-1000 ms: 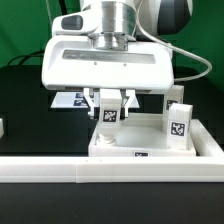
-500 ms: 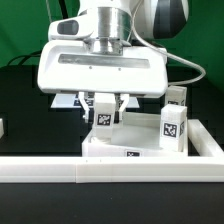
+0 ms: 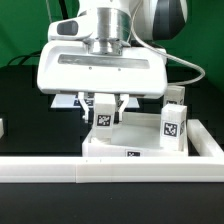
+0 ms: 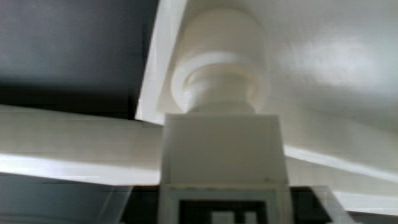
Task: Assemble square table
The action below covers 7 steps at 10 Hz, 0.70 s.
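In the exterior view my gripper (image 3: 104,112) is shut on a small white table leg (image 3: 103,118) with a black-and-white tag, held upright over the near left corner of the square table slab (image 3: 150,150). A second tagged leg (image 3: 172,128) stands upright at the slab's right side. In the wrist view the held leg (image 4: 222,140) runs away from my gripper (image 4: 222,205), and its rounded end (image 4: 222,70) meets the white slab (image 4: 329,60) at a corner. The socket itself is hidden by the leg.
A long white border wall (image 3: 100,172) runs along the front, just before the slab. The marker board (image 3: 68,99) lies on the black table behind my gripper. A small white part (image 3: 2,127) shows at the exterior view's left edge.
A second ago my gripper and the held leg shifted slightly down and to the exterior view's left, and the slab and standing leg shifted left with them. Nothing moved in the last half second.
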### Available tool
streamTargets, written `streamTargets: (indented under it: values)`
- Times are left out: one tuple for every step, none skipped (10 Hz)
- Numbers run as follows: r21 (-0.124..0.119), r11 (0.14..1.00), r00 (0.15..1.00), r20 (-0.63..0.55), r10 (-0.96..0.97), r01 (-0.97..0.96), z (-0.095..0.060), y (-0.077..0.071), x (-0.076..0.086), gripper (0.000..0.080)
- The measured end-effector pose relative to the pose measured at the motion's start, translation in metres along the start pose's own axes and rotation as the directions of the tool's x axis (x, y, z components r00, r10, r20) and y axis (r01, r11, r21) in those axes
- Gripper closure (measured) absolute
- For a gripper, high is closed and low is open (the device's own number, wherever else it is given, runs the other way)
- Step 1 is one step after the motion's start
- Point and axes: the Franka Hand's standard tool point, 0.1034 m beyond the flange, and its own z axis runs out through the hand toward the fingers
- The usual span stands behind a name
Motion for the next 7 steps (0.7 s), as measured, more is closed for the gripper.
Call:
streamTargets:
  values:
    - [0.002,1.000,1.000,0.005,0.000,0.000,0.0002,-0.0001,0.0001,0.0515]
    - [0.006,1.000,1.000,0.011,0.000,-0.001,0.0009,-0.0007,-0.0011,0.0515]
    - [0.006,1.000,1.000,0.011,0.000,-0.001,0.0009,-0.0007,-0.0011,0.0302]
    - [0.006,1.000,1.000,0.011,0.000,-0.001,0.0009,-0.0007,-0.0011,0.0302]
    - [0.006,1.000,1.000,0.011,0.000,-0.001,0.0009,-0.0007,-0.0011,0.0178]
    - [0.006,1.000,1.000,0.012,0.001,-0.001,0.0009,-0.0006,-0.0012,0.0158]
    - [0.009,1.000,1.000,0.020,0.002,-0.002,0.0006,-0.0006,-0.0018,0.0158]
